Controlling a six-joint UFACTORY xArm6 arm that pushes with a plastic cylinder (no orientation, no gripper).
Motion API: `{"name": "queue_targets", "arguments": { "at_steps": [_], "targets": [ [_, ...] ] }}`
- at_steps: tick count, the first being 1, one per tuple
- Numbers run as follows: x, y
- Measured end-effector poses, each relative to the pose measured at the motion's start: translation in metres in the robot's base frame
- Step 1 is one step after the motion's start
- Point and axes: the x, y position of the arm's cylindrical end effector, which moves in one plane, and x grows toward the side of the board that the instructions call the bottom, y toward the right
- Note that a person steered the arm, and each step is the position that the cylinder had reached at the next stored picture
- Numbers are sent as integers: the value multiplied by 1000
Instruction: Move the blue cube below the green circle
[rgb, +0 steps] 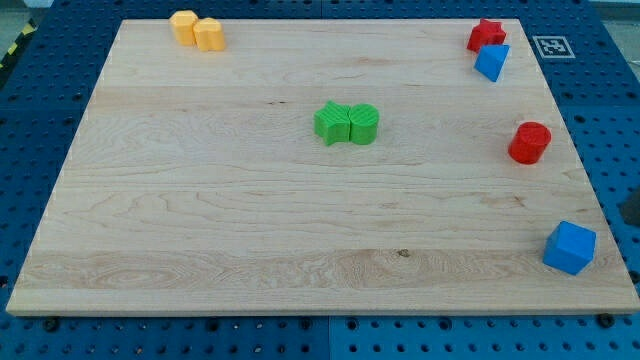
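One blue cube (570, 248) near board's bottom-right corner — green circle (365, 123) well apart, up-left near centre, touching green star (332, 123). Tip not clearly visible, maybe dark sliver at right edge — position cannot tell. Needs leftward push.

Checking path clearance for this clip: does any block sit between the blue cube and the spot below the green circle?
Nothing visible does. The blue cube sits at the board's lower right; bare wood runs from it to below the green circle. My tip is not clearly in view.
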Motion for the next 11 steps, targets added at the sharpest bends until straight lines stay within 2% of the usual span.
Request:
{"name": "queue_targets", "arguments": {
  "at_steps": [3, 7, 8, 9, 10, 11],
  "targets": [
    [13, -6],
    [22, -128],
    [33, -157],
    [61, -159],
    [56, -174],
    [21, -187]
  ]
}}
